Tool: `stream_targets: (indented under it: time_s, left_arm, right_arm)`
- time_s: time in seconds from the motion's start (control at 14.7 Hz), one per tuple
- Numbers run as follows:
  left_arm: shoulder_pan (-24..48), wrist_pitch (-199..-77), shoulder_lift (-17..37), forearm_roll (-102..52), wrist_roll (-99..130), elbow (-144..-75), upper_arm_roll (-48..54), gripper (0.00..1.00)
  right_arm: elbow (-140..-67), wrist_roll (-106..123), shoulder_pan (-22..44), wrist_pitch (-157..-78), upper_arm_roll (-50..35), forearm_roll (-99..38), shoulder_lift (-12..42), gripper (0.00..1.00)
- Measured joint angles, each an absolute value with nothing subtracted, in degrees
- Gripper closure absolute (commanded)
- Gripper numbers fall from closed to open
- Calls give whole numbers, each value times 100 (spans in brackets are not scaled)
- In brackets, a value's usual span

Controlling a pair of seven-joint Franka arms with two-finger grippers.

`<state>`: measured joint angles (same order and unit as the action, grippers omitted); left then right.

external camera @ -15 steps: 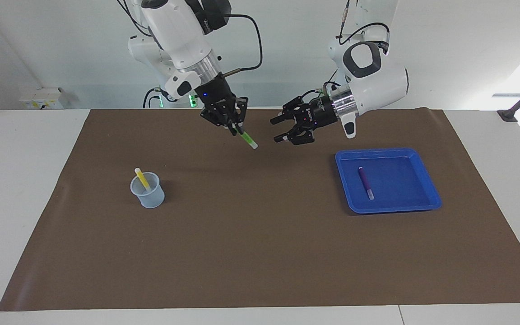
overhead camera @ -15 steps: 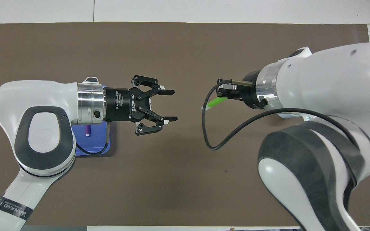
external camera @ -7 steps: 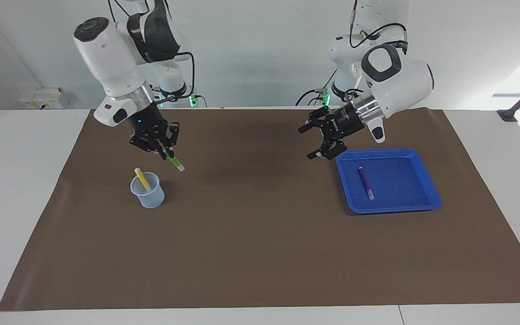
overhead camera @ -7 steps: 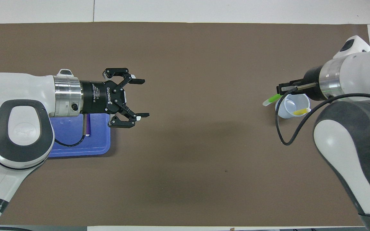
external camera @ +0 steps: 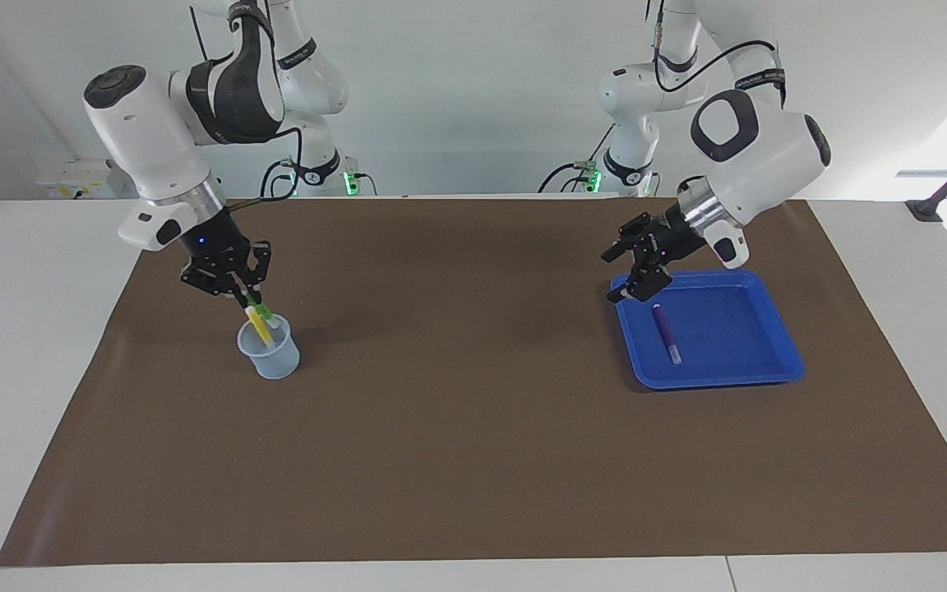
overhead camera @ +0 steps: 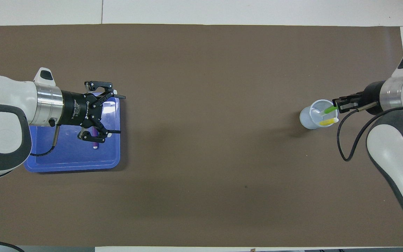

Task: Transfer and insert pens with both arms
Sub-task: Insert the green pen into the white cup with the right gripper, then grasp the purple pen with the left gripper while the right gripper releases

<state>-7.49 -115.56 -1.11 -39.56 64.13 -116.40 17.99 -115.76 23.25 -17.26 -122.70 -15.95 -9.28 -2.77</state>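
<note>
**Green pen tipped into cup, purple pen waiting in tray**

Seen from across the tabletop (external camera: pixel 473 460), first the right arm (external camera: pixel 153 140): elbow high, forearm slanting steeply down toward its own end of the brown mat (external camera: pixel 473 493). Right gripper (external camera: pixel 245 298) poised just over the rim of the clear cup (external camera: pixel 270 349), fingertips clenched on the upper end of the green pen (external camera: pixel 264 316). Pen tilted, pale tip down inside the cup mouth, leaning beside the yellow pen (external camera: pixel 258 325) already standing in the cup. From overhead, same grip visible: right gripper (overhead camera: pixel 338 105) at the cup's (overhead camera: pixel 313 114) edge, green pen (overhead camera: pixel 329 110) crossing the rim, yellow pen (overhead camera: pixel 328 121) propped against the wall nearest the robots.

Bare mat across the middle.

Toward the other end, the left arm (external camera: pixel 757 152): wrist bent downward and angled inward. Left gripper (external camera: pixel 634 275) hanging over the inner edge of the blue tray (external camera: pixel 769 374), fingers spread wide, grasping nothing. Purple pen (external camera: pixel 665 331) flat on the tray floor, pale tip pointing away from the robots, just below the spread fingers and untouched. From overhead, left gripper (overhead camera: pixel 117 113) reaching over the tray (overhead camera: pixel 65 164), purple pen (overhead camera: pixel 94 141) partly covered by the lower finger links.
</note>
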Motion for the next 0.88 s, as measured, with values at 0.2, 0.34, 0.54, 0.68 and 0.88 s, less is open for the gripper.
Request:
stream_targets:
  time_s: [0.2, 0.34, 0.54, 0.68, 0.88]
  left_arm:
    - [-1166, -11308, -47, -3218, 5151, -11729, 1792, 0]
    - [-1276, -11286, 46, -2647, 4284, -11738, 1789, 0]
    - [-1275, -11468, 280, -1790, 3020, -11738, 1800, 0]
    - [-1267, -11726, 458, -1294, 2142, -11738, 1810, 0]
    - [-1225, -12004, 703, -658, 916, -11738, 1822, 0]
  right_arm:
    - [-11744, 2411, -1752, -12437, -1608, -919, -237, 100]
    - [-11884, 2411, -1744, -12502, -1641, -917, -237, 100]
    - [-12120, 2411, -1719, -12625, -1679, -914, -246, 100]
    - [-12330, 2417, -1698, -12853, -1679, -882, -262, 100]
    - [-12530, 2417, -1655, -13097, -1686, -640, -268, 100]
